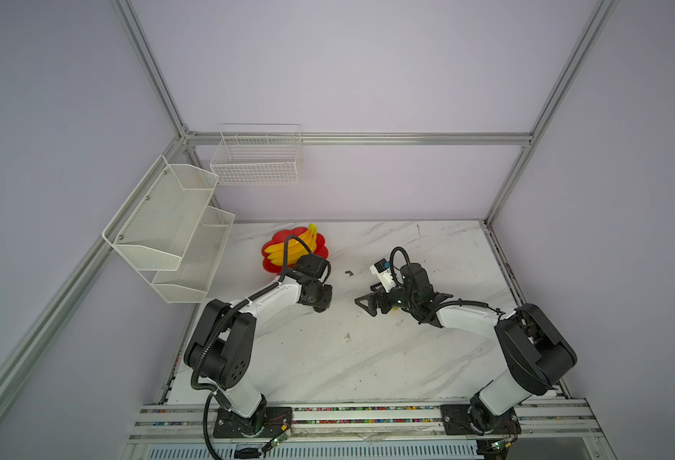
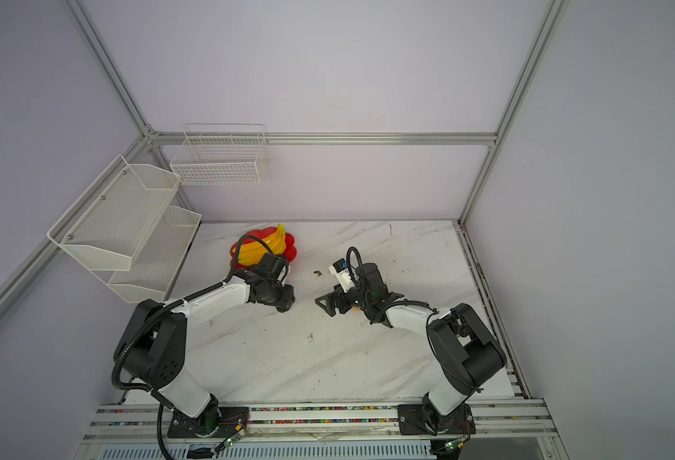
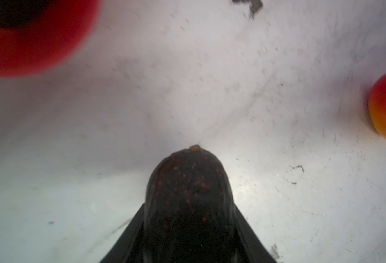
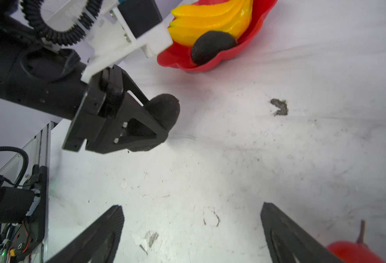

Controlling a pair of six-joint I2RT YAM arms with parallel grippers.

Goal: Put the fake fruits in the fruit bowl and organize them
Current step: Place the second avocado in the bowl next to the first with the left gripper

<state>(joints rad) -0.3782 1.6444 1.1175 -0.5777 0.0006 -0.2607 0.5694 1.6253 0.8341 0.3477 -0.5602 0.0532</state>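
A banana bunch [image 1: 295, 246] lies in the red fruit bowl [image 1: 321, 243] on the marble table [image 1: 367, 358].

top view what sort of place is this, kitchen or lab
Probably a robot test cell, not a kitchen: bare aluminium frame around plain walls, left arm and right arm bolted to a rail.

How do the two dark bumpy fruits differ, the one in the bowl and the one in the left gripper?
The bowl fruit lies free in the red bowl against the banana bunch; the gripped fruit is outside it. The bowl fruit is untouched; the left gripper is shut on the gripped fruit. Both are dark, bumpy ovals.
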